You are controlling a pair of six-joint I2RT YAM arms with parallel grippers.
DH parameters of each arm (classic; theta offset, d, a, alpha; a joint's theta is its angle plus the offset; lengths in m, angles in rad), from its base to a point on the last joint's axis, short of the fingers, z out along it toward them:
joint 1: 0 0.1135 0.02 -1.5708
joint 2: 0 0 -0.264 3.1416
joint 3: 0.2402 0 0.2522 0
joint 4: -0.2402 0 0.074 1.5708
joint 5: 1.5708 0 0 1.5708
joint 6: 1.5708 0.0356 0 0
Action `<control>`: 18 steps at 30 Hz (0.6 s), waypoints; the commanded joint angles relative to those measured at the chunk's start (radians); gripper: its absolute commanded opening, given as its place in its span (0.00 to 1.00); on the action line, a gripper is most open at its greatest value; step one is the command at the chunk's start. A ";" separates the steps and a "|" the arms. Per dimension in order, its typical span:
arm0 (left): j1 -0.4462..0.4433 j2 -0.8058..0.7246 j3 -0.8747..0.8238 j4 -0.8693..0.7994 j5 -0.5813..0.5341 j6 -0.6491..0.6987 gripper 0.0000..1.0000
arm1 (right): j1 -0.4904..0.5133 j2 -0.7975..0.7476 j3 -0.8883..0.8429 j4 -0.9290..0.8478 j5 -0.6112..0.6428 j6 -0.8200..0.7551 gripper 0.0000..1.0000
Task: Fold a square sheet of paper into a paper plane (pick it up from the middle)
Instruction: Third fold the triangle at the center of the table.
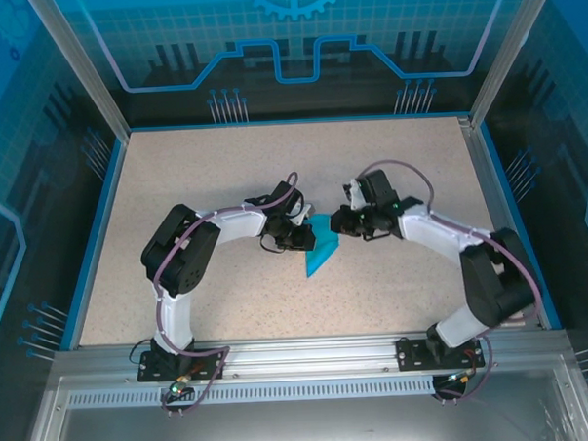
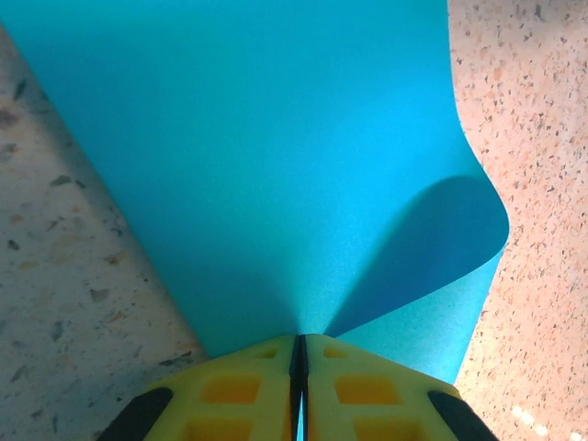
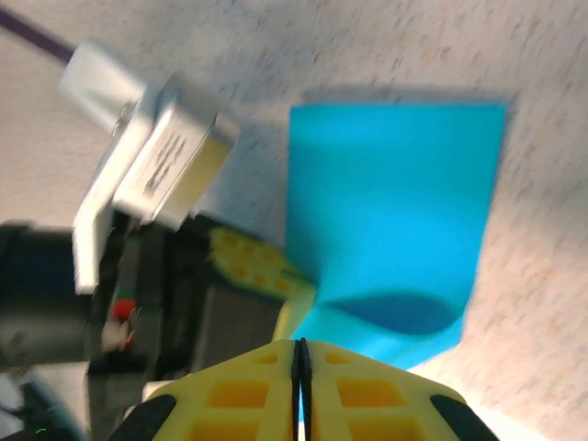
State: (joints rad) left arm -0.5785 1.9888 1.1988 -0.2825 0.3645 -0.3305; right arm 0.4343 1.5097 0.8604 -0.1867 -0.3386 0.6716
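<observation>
Left fingers (image 2: 234,390) pinch the blue sheet (image 2: 276,165), its gripped edge hidden.

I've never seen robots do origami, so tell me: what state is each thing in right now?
square sheet of paper: bent into a curl, partly lifted, no plane shape yet.
left gripper: jaws shut on the sheet's edge.
right gripper: jaws nearly shut, empty, above the sheet.
</observation>
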 commanded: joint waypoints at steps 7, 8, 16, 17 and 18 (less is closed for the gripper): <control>0.002 0.044 -0.047 -0.027 -0.030 0.027 0.12 | 0.232 0.043 -0.203 0.368 -0.066 0.279 0.10; 0.001 0.044 -0.046 -0.028 -0.029 0.028 0.12 | 0.247 0.069 -0.199 0.389 -0.069 0.292 0.10; 0.002 0.048 -0.038 -0.034 -0.027 0.031 0.12 | 0.271 0.152 -0.196 0.447 -0.057 0.309 0.10; 0.001 0.051 -0.036 -0.034 -0.026 0.031 0.12 | 0.269 0.155 -0.188 0.434 -0.056 0.303 0.10; 0.001 0.052 -0.035 -0.034 -0.026 0.031 0.12 | 0.268 0.152 -0.183 0.424 -0.055 0.298 0.10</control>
State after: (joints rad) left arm -0.5777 1.9888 1.1942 -0.2752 0.3714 -0.3302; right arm 0.6987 1.6573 0.6579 0.2127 -0.3977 0.9668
